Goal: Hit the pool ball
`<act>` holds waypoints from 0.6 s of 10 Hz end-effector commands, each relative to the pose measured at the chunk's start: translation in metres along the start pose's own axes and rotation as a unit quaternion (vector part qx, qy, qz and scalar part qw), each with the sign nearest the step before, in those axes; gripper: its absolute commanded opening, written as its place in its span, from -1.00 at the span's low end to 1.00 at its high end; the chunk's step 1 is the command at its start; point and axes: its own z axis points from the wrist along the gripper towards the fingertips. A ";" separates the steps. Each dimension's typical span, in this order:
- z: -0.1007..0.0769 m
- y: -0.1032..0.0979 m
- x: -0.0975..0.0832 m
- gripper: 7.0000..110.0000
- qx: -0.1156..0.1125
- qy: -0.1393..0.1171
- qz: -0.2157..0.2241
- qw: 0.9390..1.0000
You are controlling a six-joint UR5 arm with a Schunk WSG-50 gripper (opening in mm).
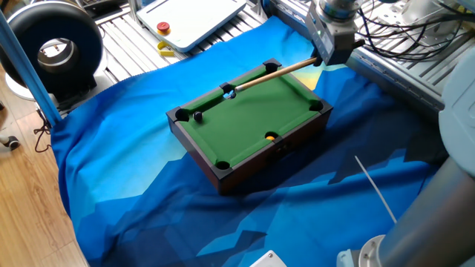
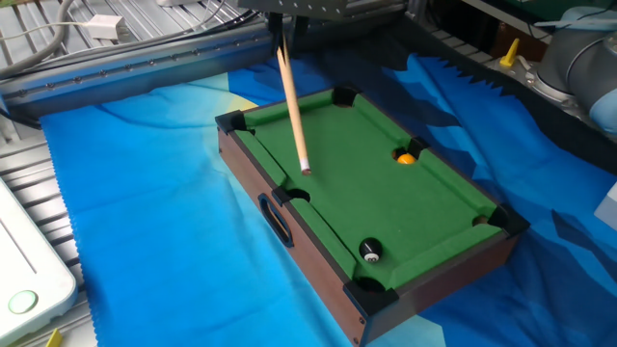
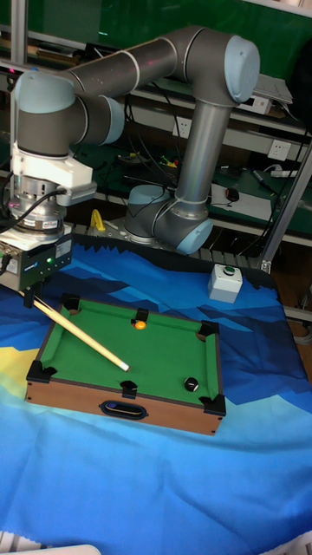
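Over the far end of the miniature pool table [image 2: 289, 226], the gripper [image 3: 29, 299] hangs with its fingers pinched on the butt of the wooden cue [image 2: 292, 112]. The stick slants down across the green felt, and its pale tip sits just above the cloth beside the middle pocket on the long rail. The black pool ball [image 2: 370, 253] waits well away from that tip, down near a corner pocket at the opposite end, right by the rail. The orange ball [image 2: 407, 158] rests against the other long side, next to its middle pocket. Under it all, the blue cloth [image 1: 148, 200] spreads in wrinkles over the bench.
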 end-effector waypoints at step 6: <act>0.006 -0.001 -0.007 -1.00 -0.005 -0.022 -0.008 1.000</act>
